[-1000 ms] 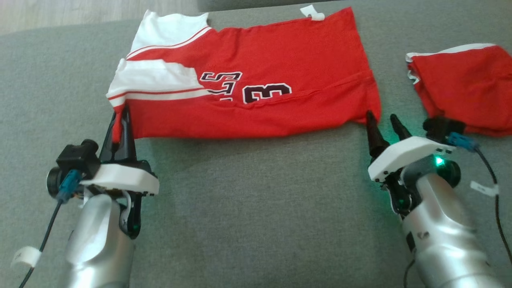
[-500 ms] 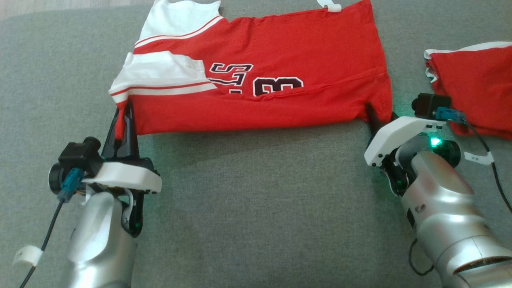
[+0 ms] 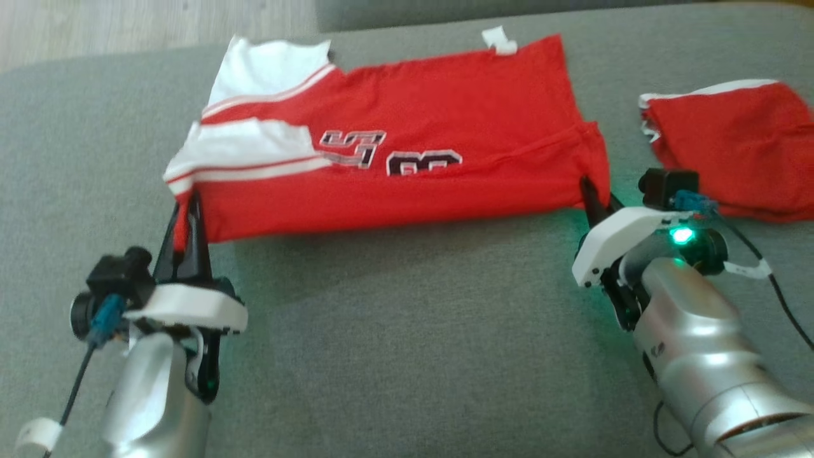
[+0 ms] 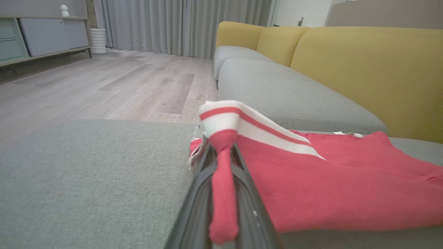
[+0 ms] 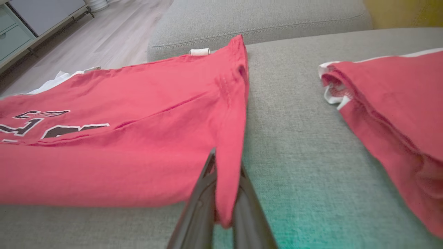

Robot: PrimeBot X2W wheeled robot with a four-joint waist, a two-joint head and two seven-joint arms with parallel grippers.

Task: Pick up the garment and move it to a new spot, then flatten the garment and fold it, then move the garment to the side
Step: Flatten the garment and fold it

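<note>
A red jersey (image 3: 407,159) lies stretched from left to right across a grey cushion (image 3: 407,318). Its white, red-striped shoulder panels are at the left end and its hem is at the right end. Dark, white-edged lettering and a number run along the middle, partly tucked under a lengthwise fold. A white label (image 3: 499,41) sticks out at the far edge, towards the right. The left gripper (image 3: 191,210) sits at the jersey's near-left corner with its fingers pressed together on a strip of red cloth. In the left wrist view that strip hangs down between the fingers of the left gripper (image 4: 221,152), and the striped panel rises just beyond their tips. The right gripper (image 3: 594,194) is at the near-right corner, with its fingers pinched on the hem corner. In the right wrist view a narrow flap of red cloth hangs down between the fingers of the right gripper (image 5: 225,166). A green light (image 3: 682,235) glows on that wrist. A second red garment (image 3: 731,159) with white trim lies bunched to the right of the jersey, apart from it. A wooden floor (image 4: 104,83) lies to the far left of the cushion, and a yellow sofa back (image 4: 363,69) stands on the far side.
</note>
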